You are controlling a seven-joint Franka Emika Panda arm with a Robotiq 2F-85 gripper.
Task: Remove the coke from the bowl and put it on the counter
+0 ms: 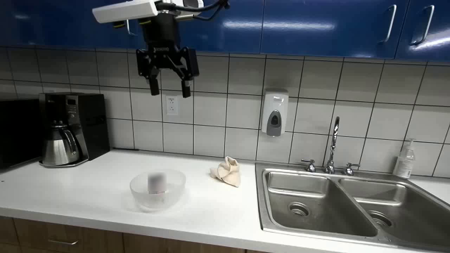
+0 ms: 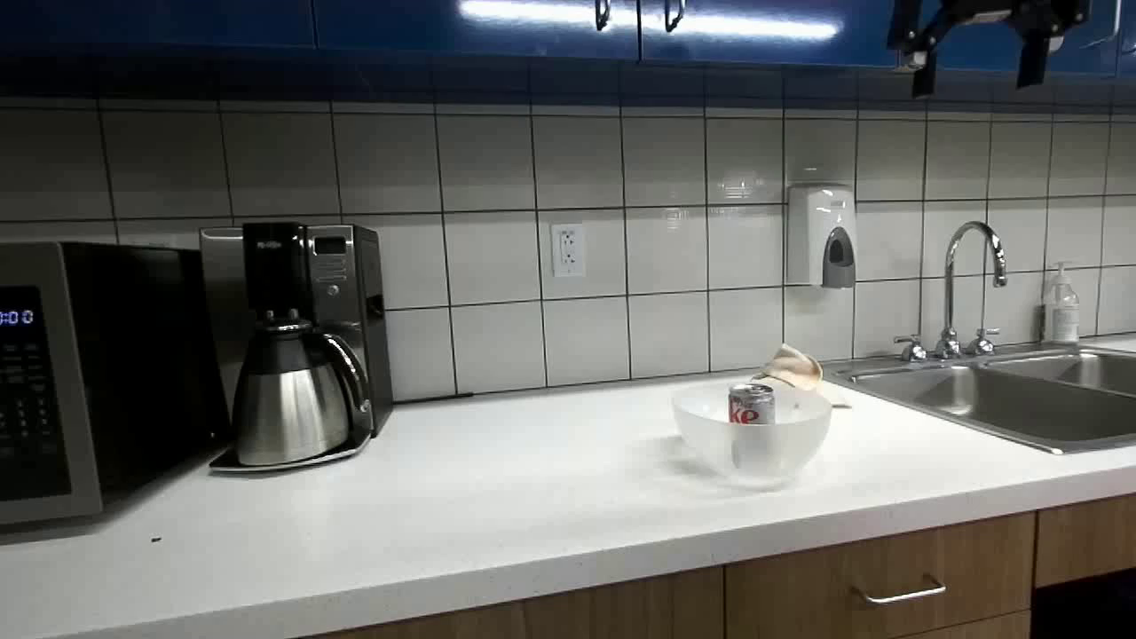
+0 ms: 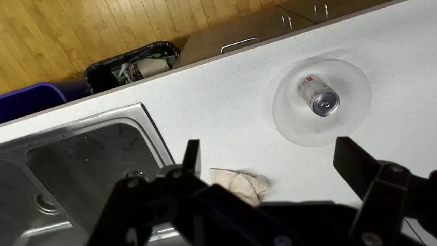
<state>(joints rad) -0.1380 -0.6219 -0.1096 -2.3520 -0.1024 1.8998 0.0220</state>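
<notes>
The coke is a small silver can with red lettering. It stands in a frosted, translucent bowl in both exterior views, coke (image 1: pixel 156 183) (image 2: pixel 752 406) and bowl (image 1: pixel 176 184) (image 2: pixel 803 437). In the wrist view the coke (image 3: pixel 318 94) shows its top and seems to lean inside the bowl (image 3: pixel 312 134). The bowl sits on the white counter (image 1: pixel 211 211) (image 2: pixel 497 497) (image 3: pixel 218 109). My gripper (image 1: pixel 170 88) (image 2: pixel 978 73) (image 3: pixel 268 149) is open and empty, high above the counter. It is well apart from the bowl and the coke.
A beige cloth (image 1: pixel 228 172) (image 2: pixel 792 368) (image 3: pixel 244 186) lies near the steel sink (image 1: pixel 262 196) (image 2: pixel 967 413) (image 3: pixel 150 124). A coffee maker (image 1: pixel 93 123) (image 2: pixel 377 328) and a microwave (image 2: pixel 142 355) stand on the counter. A soap dispenser (image 1: pixel 275 112) hangs on the wall. Blue cabinets (image 1: pixel 299 28) are overhead.
</notes>
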